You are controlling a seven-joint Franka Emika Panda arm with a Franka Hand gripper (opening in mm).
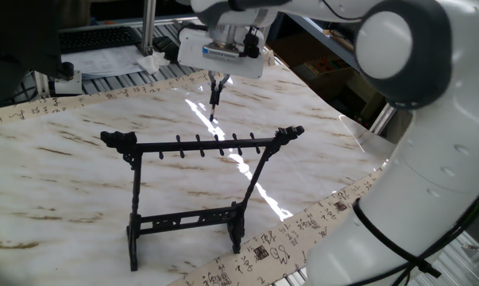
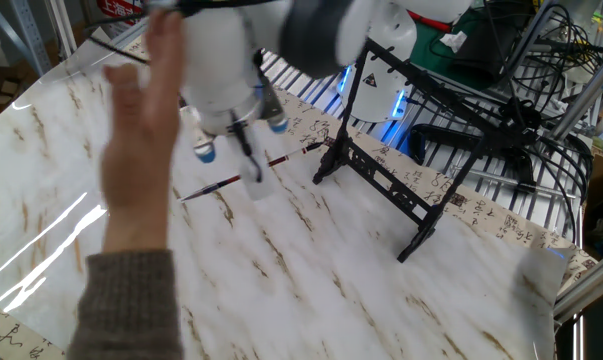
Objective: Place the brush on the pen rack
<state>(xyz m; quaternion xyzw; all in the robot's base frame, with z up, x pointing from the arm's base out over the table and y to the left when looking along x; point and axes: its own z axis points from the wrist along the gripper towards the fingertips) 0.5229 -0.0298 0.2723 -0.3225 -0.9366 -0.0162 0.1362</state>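
Observation:
The black pen rack [image 1: 199, 146] stands upright mid-table, its pegged top bar running left to right; it also shows in the other fixed view [image 2: 381, 180] near the far table edge. My gripper [image 1: 218, 79] hangs above the table behind the rack, shut on the thin dark reddish-brown brush [image 1: 214, 102], which points down from the fingers, clear of the rack's top bar. In the other fixed view the gripper [image 2: 251, 170] holds the brush [image 2: 216, 185], which reads as a slim slanted line well above the marble.
A person's raised hand [image 2: 141, 130] and sleeve fill the left foreground of the other fixed view, next to the gripper. The marble-patterned tabletop [image 1: 56, 175] has a calligraphy-print border [image 1: 295, 234]. Cables and metal frames [image 2: 501, 100] stand behind the table.

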